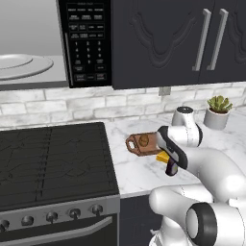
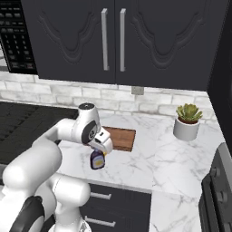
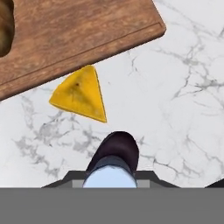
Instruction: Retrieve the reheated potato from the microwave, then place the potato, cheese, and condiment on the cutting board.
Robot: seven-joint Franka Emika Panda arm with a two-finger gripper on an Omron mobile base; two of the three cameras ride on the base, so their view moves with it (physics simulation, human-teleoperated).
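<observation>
I have the tool [image 3: 109, 183] clamped on the condiment [image 3: 112, 164] bottle near its cap, and I judge it light, rigid, probably slick there.

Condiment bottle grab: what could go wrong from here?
1. The hand is shut on the condiment bottle close to its capped top; its dark body hangs below and may swing or slip in transit.
2. The cheese wedge lies on the marble right beside the cutting board, on the way there; a low carry could knock it.
3. The potato already sits on the board; setting the bottle down near it might roll it off.
</observation>
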